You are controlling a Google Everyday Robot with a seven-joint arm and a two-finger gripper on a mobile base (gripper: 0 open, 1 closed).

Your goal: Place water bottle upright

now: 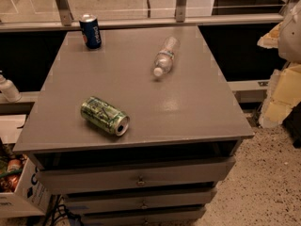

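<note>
Camera view looking down at an angle onto a grey cabinet (188, 107) with a flat top and a stack of drawers (136, 174) below. Water bottle (164, 58) lying on its side on the top, toward the back right, clear and ribbed with a pale label band. White cap (158, 72) pointing toward the near left, base pointing toward the back right. Not upright. Well apart from both cans. Blue can (90, 31) standing upright at the back left corner of the top. Green can (104, 116) lying on its side near the front left, its open end turned toward the right. Bare grey surface between the three things. Gripper partly in view at the right edge, open, and nothing touching the water bottle. Behind the cabinet, a pale ledge (141, 21) running across the back. At the far left, a small white bottle (8, 88) on a lower shelf, and a cardboard box (19, 194) on the ground beneath it. At the right edge, the gripper's yellow foam-like fingers above a speckled floor (268, 182).
</note>
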